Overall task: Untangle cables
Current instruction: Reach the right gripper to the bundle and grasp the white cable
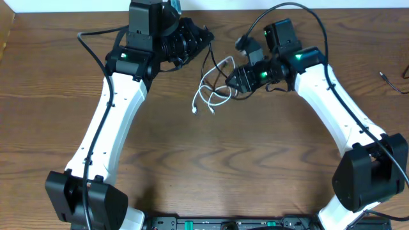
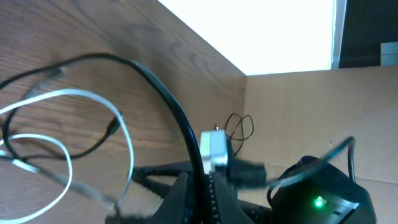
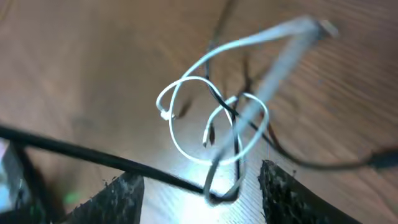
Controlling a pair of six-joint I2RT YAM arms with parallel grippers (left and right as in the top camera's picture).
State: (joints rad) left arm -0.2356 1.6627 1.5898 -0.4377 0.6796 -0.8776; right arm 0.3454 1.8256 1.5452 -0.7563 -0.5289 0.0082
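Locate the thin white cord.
Overhead view: the thin white cord is looped at the wooden table's far centre, tangled with the thin black cord, just left of the right arm's fingers.

Wooden table [image 1: 211, 160], brown cardboard wall [image 2: 298, 112] behind

A brown wooden table [image 1: 211, 160] fills the view. A short dark cord [image 1: 391, 82] lies near the table's right edge. A cardboard panel [image 2: 298, 112] rises beside the table.
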